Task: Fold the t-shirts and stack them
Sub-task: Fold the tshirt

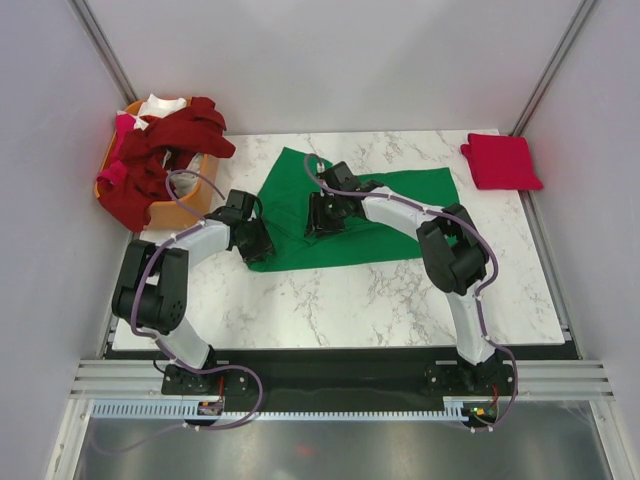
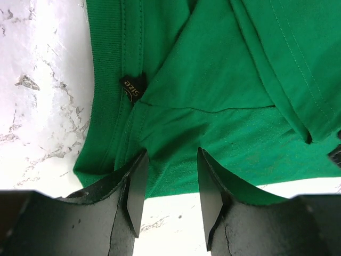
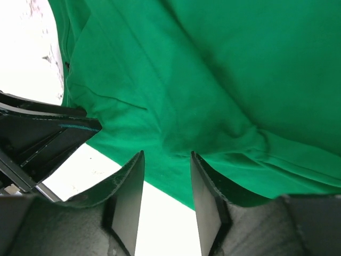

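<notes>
The bright green t-shirt [image 1: 390, 215] lies partly folded in the middle of the marble table [image 1: 330, 300]. My left gripper [image 1: 255, 240] is open at the shirt's near left edge, and in the left wrist view [image 2: 171, 176] its jaws straddle the hem below the collar's black size label [image 2: 133, 85]. My right gripper [image 1: 318, 215] is open over the shirt's left part, and in the right wrist view [image 3: 166, 181] its jaws straddle a cloth edge of the green shirt [image 3: 213, 85]. A bright red t-shirt [image 1: 500, 160] lies folded at the back right corner.
An orange basket [image 1: 180, 213] stands at the back left with dark red [image 1: 160, 150], white [image 1: 165, 103] and pink [image 1: 122, 128] shirts heaped in and over it. The left gripper's body [image 3: 37, 138] shows close by in the right wrist view.
</notes>
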{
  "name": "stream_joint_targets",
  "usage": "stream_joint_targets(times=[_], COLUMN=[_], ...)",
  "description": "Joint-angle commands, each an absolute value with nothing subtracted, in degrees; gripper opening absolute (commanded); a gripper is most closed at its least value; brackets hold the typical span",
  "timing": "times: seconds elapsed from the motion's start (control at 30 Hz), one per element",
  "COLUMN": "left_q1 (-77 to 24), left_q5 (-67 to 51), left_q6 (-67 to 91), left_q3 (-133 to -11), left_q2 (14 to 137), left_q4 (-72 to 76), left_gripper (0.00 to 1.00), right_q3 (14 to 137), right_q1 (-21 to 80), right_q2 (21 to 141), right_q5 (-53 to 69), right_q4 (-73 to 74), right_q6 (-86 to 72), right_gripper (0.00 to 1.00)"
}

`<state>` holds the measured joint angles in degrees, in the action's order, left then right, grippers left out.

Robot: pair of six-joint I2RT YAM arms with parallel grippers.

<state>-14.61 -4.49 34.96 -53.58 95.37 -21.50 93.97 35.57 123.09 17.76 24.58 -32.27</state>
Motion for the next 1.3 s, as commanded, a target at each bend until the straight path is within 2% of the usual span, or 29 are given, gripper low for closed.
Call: stream_joint_targets(times=[0.0, 0.3, 0.63, 0.8, 0.87, 1.1, 1.2, 1.23, 1.27], left_q1=[-14.68, -14.77, -14.77, -14.76, -14.76, -14.76, -14.68, -14.76, -14.77], left_q5=[-2.28, -2.46, -2.46, -2.37, -2.55, -2.11, -2.11, -2.11, -2.02], left_q6=[36.39, 36.39, 36.39, 36.47, 36.48, 36.47, 36.39, 36.47, 36.39], left_q3=[-51.59, -51.15, -50.63, -50.01, -49.83, -49.31, -49.31, -49.31, -49.31], left_q2=[94.48, 94.92, 94.04, 94.04, 93.96, 93.43, 93.69, 93.60, 93.60], left_q4=[-20.74, -20.65, -20.57, -20.57, -20.57, -20.48, -20.48, -20.57, -20.48], left_gripper=[0.50, 0.49, 0.48, 0.47, 0.47, 0.45, 0.45, 0.45, 0.45], right_q3=[97.20, 95.10, 96.24, 97.90, 98.43, 100.11, 100.11, 100.11, 100.19], right_q1=[36.47, 36.83, 37.70, 38.23, 38.58, 38.94, 38.85, 38.85, 38.93], right_q2=[124.62, 123.84, 126.12, 127.61, 127.88, 127.88, 127.79, 127.88, 127.88], right_q5=[16.97, 14.51, 14.06, 14.15, 14.24, 14.77, 14.59, 14.50, 14.50], right_q4=[26.53, 27.69, 27.42, 26.98, 26.89, 26.98, 27.16, 27.25, 27.25], right_q6=[-31.99, -33.31, -35.24, -36.30, -36.56, -37.00, -36.91, -36.91, -36.91], right_gripper=[0.48, 0.61, 0.60, 0.55, 0.49, 0.45, 0.39, 0.31, 0.27])
